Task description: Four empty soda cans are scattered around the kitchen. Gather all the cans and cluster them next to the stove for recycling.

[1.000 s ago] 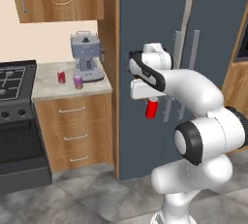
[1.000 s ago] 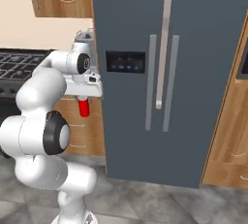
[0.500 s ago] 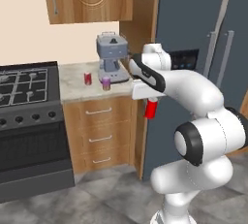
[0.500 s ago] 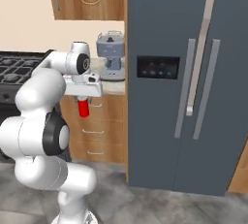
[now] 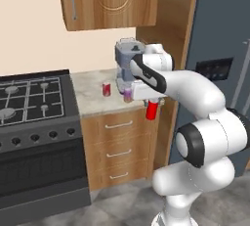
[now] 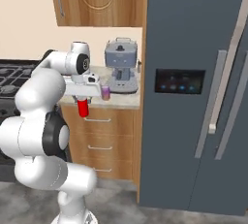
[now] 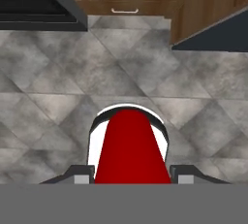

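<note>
One red can (image 5: pixel 153 111) is hanging clamped in the pincer (image 5: pixel 152 104), jaws closing tight on its sides. Pincer is holding it in front of the worktop (image 5: pixel 95 103) edge, above the floor (image 7: pixel 58 97).

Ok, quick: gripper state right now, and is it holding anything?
Gripper: shut on the red soda can, which hangs below the hand in front of the drawers.

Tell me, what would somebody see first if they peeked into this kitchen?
Probably the big white robot arm, whose gripper is shut on a bright red soda can hanging in the air in front of the wooden drawers. Behind it, two more cans, a red one and a pinkish one, stand on the counter by the grey coffee machine, with the black stove to the left.
</note>
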